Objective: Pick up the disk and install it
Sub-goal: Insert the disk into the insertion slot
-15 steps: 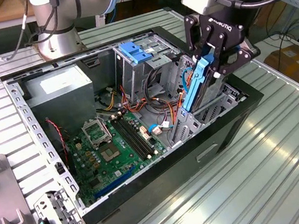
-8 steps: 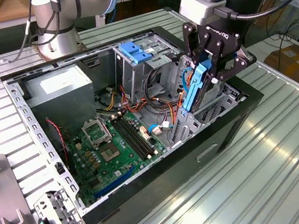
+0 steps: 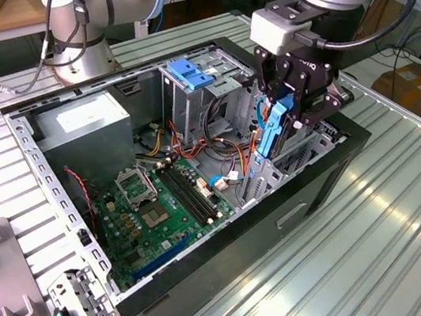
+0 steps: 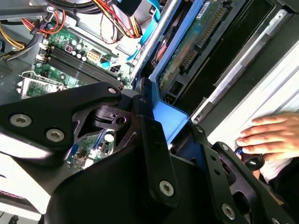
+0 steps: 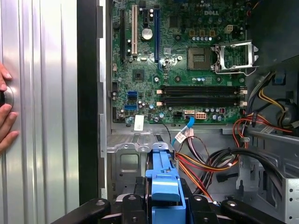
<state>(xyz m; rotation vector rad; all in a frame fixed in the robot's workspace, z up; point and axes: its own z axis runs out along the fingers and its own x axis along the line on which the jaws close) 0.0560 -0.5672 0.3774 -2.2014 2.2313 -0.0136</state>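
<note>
The disk stands on edge, its blue side rail uppermost, at the mouth of the metal bay at the front corner of the open computer case. My gripper is shut on it from above. In the first wrist view the blue rail of the disk runs between the black fingers over the bay's metal floor. The second wrist view shows the disk with its green circuit-board side and blue rail, slanting into the bay.
The green motherboard covers part of the case floor. A grey power-supply box sits at the back; a drive cage with a blue handle is beside the bay. Coloured cables lie close by. A person's hand rests outside the case.
</note>
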